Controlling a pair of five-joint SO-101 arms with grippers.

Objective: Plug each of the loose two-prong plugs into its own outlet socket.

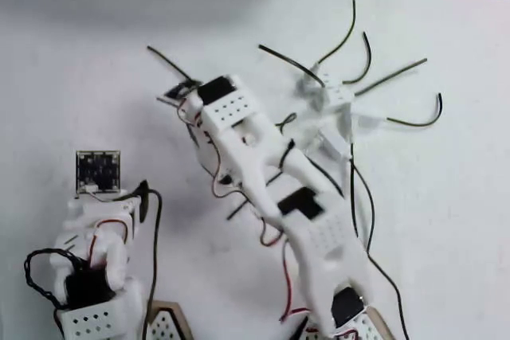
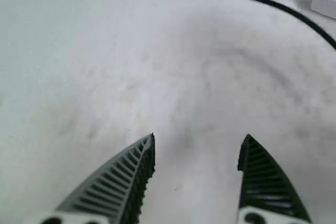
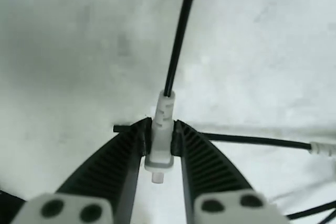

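One white plug is pinched by its body in the right gripper, left of the high view's top centre, seemingly so its tip stays free for plugging in. The left gripper hangs spread over bare table, lower left.

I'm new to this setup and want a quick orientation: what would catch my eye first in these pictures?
The right tool pinches a white plug, its black wire running away across the table. In the high view, a tangle of white connectors and black wires lies on the far side, right of centre. The left tool hangs open above the table.
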